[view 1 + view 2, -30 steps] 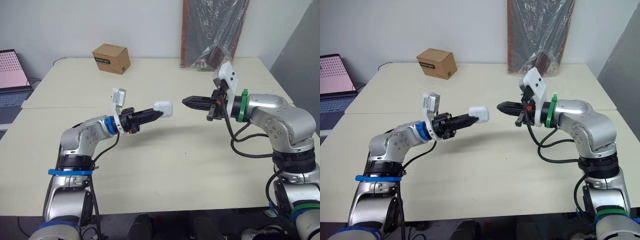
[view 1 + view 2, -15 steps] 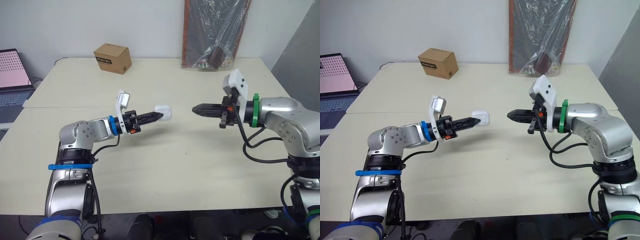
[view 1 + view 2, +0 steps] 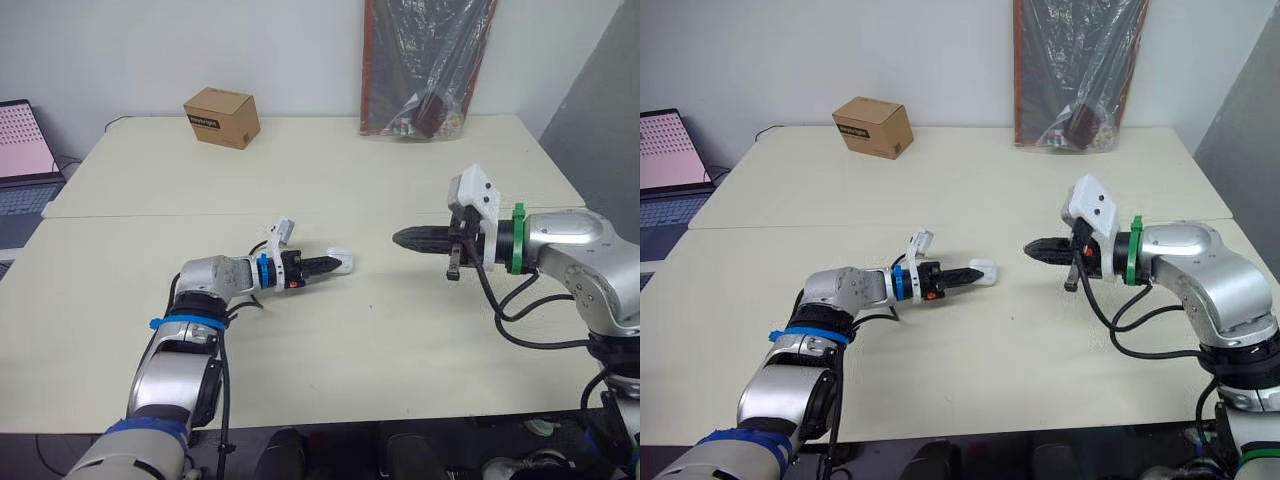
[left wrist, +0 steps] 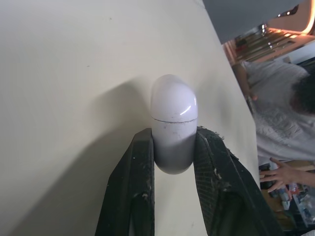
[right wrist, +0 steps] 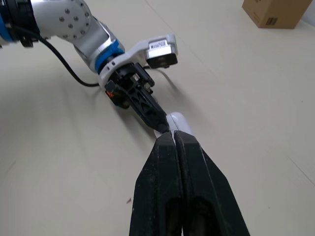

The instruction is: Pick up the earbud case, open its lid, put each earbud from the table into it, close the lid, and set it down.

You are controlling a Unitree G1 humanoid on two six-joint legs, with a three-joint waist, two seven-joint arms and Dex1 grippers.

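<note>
Left gripper [image 3: 332, 265] clenched on the white earbud case [image 4: 173, 129], lid shut, down at the cream table [image 3: 300, 380] near its centre, forearm stretched almost flat. At the case's 3 o'clock the right gripper [image 3: 403, 238] hovers, fingers pressed together, elbow bent.

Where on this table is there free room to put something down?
Bare tabletop between the cardboard box and the plastic-wrapped board, and along the near edge. Crowded in the middle, where the left tool holds the earbud case facing the right tool.
</note>
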